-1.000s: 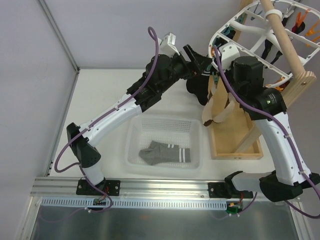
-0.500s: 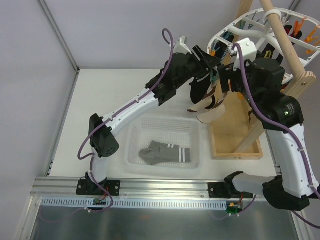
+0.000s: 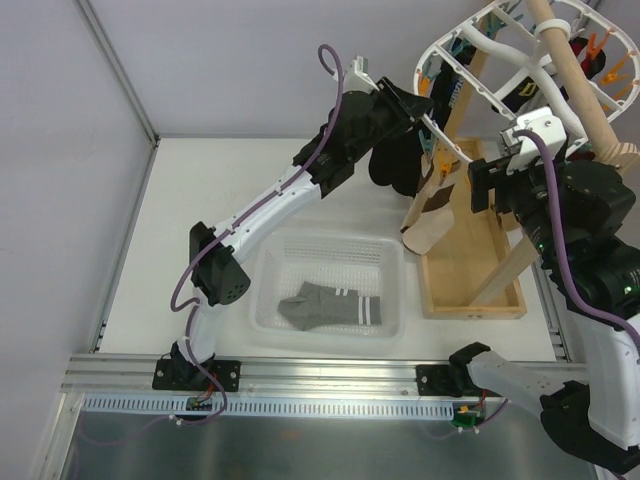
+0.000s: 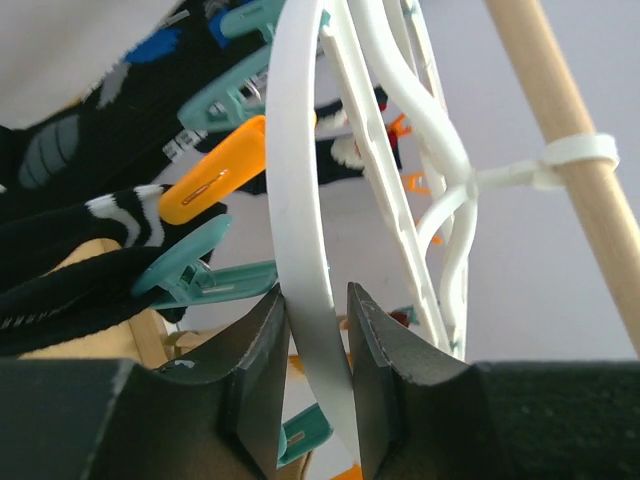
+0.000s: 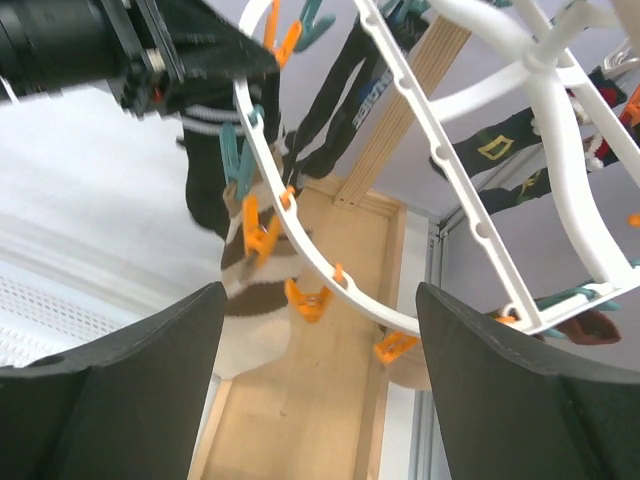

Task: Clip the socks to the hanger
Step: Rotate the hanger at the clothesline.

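Observation:
The socks (image 3: pixel 330 305), grey with white stripes, lie in the white basket (image 3: pixel 330 241); I cannot tell whether it is one or two. The white hanger (image 3: pixel 440 50) hangs tilted at the upper right, with orange and teal clips. My left gripper (image 3: pixel 420 108) is raised to its near edge. In the left wrist view the left gripper (image 4: pixel 315 295) is shut on the hanger (image 4: pixel 300 150) rim, which stands between both fingers. My right gripper (image 3: pixel 480 185) is drawn back right of the rim. In the right wrist view the right gripper (image 5: pixel 320 300) stands wide open and empty below the hanger (image 5: pixel 430 150).
Black socks (image 3: pixel 395 160) and a beige sock (image 3: pixel 430 225) hang from the near clips. A wooden pole (image 3: pixel 580 70) carries the hanger, standing in a wooden base tray (image 3: pixel 470 290). Grey walls close in at the left and back.
The left gripper has closed onto the hanger rim. The right gripper has opened and drawn back to the right, away from the rim. The hanger has swung and tilted.

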### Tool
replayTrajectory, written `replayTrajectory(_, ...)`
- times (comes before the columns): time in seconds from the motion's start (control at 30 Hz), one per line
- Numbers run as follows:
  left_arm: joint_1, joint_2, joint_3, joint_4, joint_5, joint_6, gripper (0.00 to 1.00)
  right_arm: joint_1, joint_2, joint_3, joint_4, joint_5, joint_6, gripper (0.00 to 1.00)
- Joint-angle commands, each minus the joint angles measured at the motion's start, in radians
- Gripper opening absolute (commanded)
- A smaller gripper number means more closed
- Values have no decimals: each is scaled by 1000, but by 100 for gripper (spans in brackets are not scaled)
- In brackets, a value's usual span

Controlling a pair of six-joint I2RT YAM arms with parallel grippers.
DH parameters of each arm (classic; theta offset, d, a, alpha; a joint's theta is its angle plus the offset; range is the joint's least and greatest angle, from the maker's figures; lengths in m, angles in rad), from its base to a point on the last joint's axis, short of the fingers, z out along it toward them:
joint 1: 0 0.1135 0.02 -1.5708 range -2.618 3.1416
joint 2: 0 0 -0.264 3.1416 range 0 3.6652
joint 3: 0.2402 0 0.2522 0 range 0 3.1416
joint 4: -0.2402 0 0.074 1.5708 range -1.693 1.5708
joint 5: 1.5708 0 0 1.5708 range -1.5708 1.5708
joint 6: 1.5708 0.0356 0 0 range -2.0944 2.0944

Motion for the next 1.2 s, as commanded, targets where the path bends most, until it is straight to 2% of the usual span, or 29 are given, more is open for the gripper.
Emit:
replayTrajectory(0.0,46,4,79,69,-28,52,24,5,20,-19,-6,24,-22,81)
replayTrajectory(0.17,108,20,83,69,4,23,25,5,23,-34,-13,23,-48,81)
replayTrajectory(0.4,188,79,185,67,61,21,35,4,53,-43,-13,12,-112,86)
replayTrajectory(0.43,194,86,193,67,91,22,44,5,63,-40,-13,21,-125,86)
replayTrajectory(0.5,211,84,188,66,128,19,56,4,96,-25,-10,50,-128,87)
replayTrajectory(0.53,225,70,181,64,169,25,67,5,107,-11,-7,55,-132,86)
replayTrajectory(0.67,251,-5,95,61,234,100,88,8,162,26,0,78,-135,87)
replayTrajectory(0.7,254,-25,75,63,240,120,91,8,168,29,5,85,-135,86)
replayTrajectory(0.77,254,-94,5,60,265,186,93,10,191,35,19,110,-143,77)
replayTrajectory(0.8,256,-142,-22,60,275,205,93,10,199,40,20,118,-145,69)
replayTrajectory(1.0,254,-313,-241,61,344,298,93,10,247,40,23,151,-140,50)
replayTrajectory(1.17,254,-405,-384,61,412,384,94,8,264,47,71,124,-100,43)
